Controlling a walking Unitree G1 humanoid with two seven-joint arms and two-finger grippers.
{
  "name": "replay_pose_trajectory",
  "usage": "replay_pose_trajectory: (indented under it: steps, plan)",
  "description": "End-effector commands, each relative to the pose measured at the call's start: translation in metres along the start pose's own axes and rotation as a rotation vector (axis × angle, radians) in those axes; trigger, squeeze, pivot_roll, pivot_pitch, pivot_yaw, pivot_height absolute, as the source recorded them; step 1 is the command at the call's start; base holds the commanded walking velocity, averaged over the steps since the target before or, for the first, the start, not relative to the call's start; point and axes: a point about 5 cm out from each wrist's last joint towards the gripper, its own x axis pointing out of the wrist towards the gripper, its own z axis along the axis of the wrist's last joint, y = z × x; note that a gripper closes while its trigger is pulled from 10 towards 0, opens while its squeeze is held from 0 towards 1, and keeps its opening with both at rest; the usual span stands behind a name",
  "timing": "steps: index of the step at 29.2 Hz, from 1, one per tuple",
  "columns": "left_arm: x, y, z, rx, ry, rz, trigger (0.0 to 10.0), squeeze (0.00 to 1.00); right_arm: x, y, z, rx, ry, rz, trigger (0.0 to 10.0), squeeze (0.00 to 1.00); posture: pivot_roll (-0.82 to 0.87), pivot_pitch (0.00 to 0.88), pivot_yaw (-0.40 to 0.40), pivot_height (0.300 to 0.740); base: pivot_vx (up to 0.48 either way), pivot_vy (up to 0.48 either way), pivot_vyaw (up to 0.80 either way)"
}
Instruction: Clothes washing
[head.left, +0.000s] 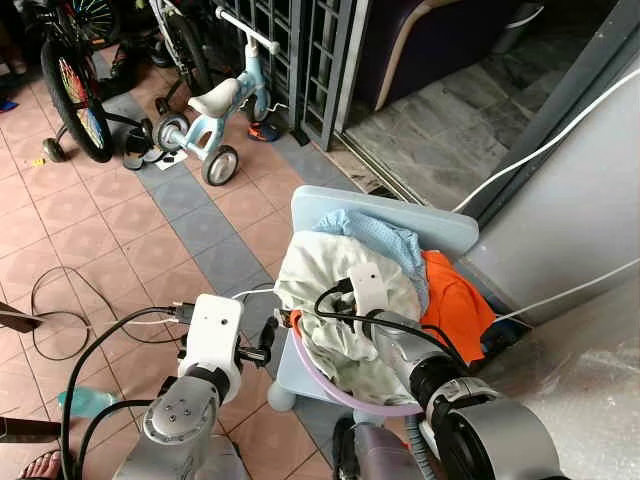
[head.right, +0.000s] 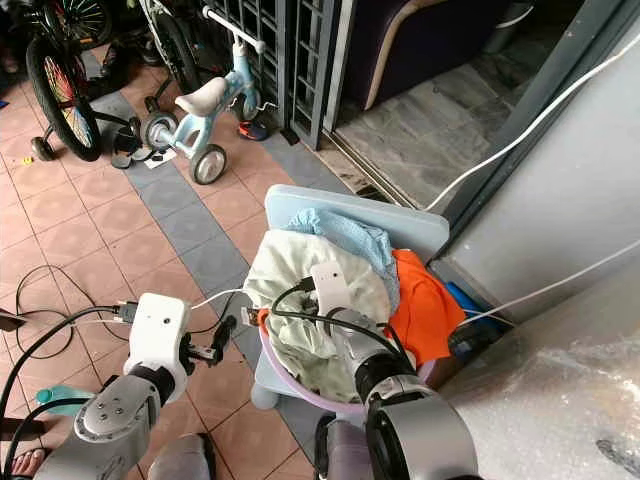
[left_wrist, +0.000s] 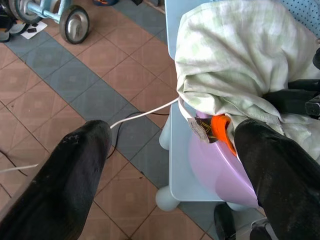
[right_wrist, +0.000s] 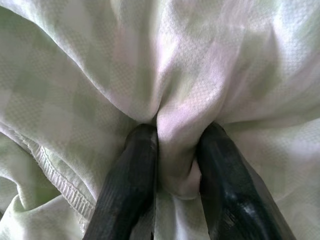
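Observation:
A lilac basin (head.left: 330, 385) heaped with clothes stands on a small light-blue table (head.left: 390, 215). On top lies a pale green-checked cloth (head.left: 320, 275), with a light-blue garment (head.left: 385, 240) behind it and an orange one (head.left: 455, 300) to its right. My right gripper (right_wrist: 177, 134) is shut on a fold of the pale cloth (right_wrist: 175, 75), its fingers sunk into the heap. My left gripper (left_wrist: 172, 129) is open just left of the basin (left_wrist: 215, 170), level with its rim and touching nothing.
Cables (head.left: 60, 300) trail over the tiled floor to the left. A child's balance bike (head.left: 215, 110) and a bicycle (head.left: 75, 95) stand at the back left by a metal gate (head.left: 300, 60). A grey wall (head.left: 570, 240) rises at right. A sandalled foot (head.left: 35, 465) is at the lower left.

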Motion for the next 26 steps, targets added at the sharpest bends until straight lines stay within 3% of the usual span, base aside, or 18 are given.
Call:
replay_pose_trajectory:
  steps: [1,8,16,20,22,23,25,26]
  plan:
    - [0.001,0.000,0.000,0.010,-0.005,0.017,10.0,0.00,0.000,-0.001,-0.001,0.005,0.015,-0.005,0.0,0.00,0.14,0.169,-0.102,0.740,0.000,0.000,0.00]
    - [0.008,0.004,0.004,0.010,-0.020,0.033,10.0,0.00,0.000,-0.005,0.002,0.013,0.007,-0.021,0.0,0.00,0.13,0.148,-0.112,0.740,0.000,0.000,0.00]
    - [0.021,0.004,0.009,0.006,-0.042,0.038,10.0,0.00,-0.001,-0.013,0.022,-0.014,-0.085,-0.045,0.0,0.00,0.11,0.105,-0.119,0.740,0.000,0.000,0.00]
    - [0.032,0.006,0.012,0.015,-0.061,0.037,10.0,0.00,-0.005,-0.020,0.046,-0.059,-0.209,-0.045,0.0,0.00,0.08,0.061,-0.116,0.740,0.000,0.000,0.00]
    - [0.037,0.006,0.012,0.033,-0.070,0.030,10.0,0.00,-0.011,-0.027,0.058,-0.023,-0.312,-0.032,0.0,0.00,0.05,0.030,-0.108,0.740,0.000,0.000,0.00]
    - [0.037,0.006,0.012,0.033,-0.070,0.030,10.0,0.00,-0.011,-0.027,0.058,-0.023,-0.312,-0.032,0.0,0.00,0.05,0.030,-0.108,0.740,0.000,0.000,0.00]
    - [0.042,0.004,0.013,0.044,-0.083,0.014,10.0,0.00,-0.024,-0.038,0.066,0.027,-0.454,-0.026,0.0,0.00,0.04,0.000,-0.103,0.740,0.000,0.000,0.00]
    - [0.042,0.004,0.013,0.044,-0.083,0.014,10.0,0.00,-0.024,-0.038,0.066,0.027,-0.454,-0.026,0.0,0.00,0.04,0.000,-0.103,0.740,0.000,0.000,0.00]
